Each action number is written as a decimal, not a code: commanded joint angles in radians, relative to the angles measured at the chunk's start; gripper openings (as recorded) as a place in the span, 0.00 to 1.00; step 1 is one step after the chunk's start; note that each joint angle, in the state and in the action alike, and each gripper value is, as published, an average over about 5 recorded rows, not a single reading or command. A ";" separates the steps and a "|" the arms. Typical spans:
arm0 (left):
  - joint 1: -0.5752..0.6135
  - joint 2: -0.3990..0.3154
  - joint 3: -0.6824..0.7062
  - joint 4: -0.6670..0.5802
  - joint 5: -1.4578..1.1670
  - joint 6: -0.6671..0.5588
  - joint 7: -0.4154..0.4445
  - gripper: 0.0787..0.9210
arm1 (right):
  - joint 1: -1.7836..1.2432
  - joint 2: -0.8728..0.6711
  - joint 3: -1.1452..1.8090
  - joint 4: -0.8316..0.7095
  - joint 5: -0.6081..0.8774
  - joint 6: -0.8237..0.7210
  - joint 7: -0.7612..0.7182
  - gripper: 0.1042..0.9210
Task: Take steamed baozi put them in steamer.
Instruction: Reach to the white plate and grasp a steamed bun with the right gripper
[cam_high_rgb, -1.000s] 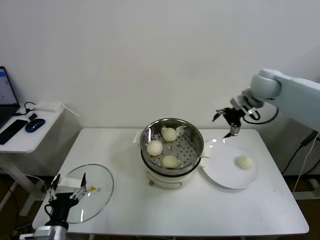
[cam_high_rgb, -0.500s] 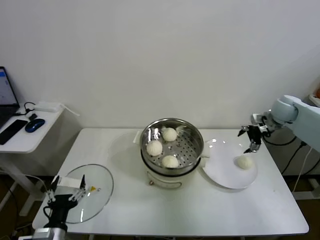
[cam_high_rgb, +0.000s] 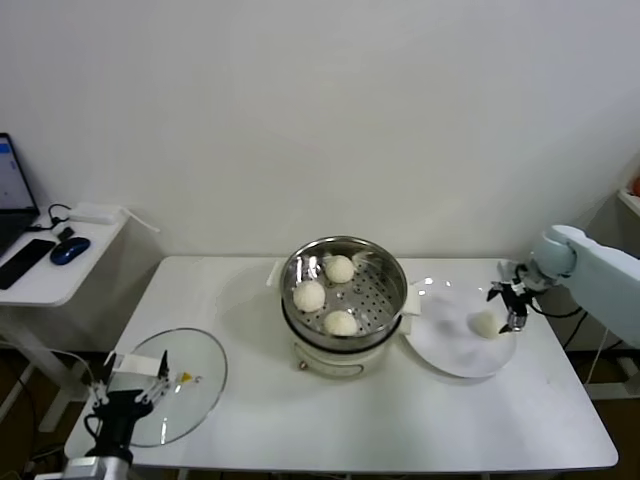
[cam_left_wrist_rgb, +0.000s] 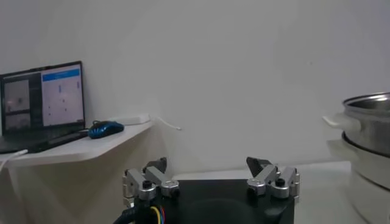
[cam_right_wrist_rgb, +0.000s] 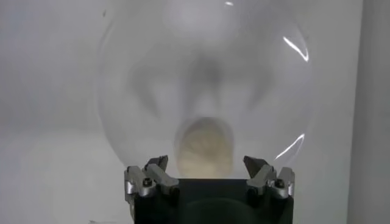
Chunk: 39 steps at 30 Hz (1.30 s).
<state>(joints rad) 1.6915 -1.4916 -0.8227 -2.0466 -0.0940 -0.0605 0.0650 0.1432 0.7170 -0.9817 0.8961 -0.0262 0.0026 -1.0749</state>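
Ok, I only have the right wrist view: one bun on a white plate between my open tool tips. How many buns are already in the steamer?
Observer: Three steamed baozi sit in the steamer, on the perforated bottom.
Operator: And where is the steamer from this plate?
Observer: In the head view the plate lies beside the steamer, on the robot's right; the last bun lies on the plate's far right part.
Operator: What is the left tool doing?
Observer: The left tool is parked open at the table's near left corner, over the glass lid.
Operator: Is my tool touching the bun?
Observer: The right tool is open beside it; contact isn't clear.
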 joint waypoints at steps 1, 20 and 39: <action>0.001 0.002 0.000 0.007 0.000 0.000 0.000 0.88 | -0.096 0.091 0.115 -0.157 -0.127 0.055 0.010 0.88; 0.003 -0.003 0.003 0.008 0.002 -0.001 0.000 0.88 | -0.110 0.128 0.146 -0.200 -0.174 0.063 0.012 0.88; 0.000 -0.003 0.002 0.009 0.003 0.002 -0.003 0.88 | -0.118 0.132 0.166 -0.195 -0.153 0.050 -0.012 0.77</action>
<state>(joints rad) 1.6920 -1.4945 -0.8208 -2.0381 -0.0917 -0.0604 0.0629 0.0267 0.8446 -0.8213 0.7070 -0.1886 0.0550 -1.0826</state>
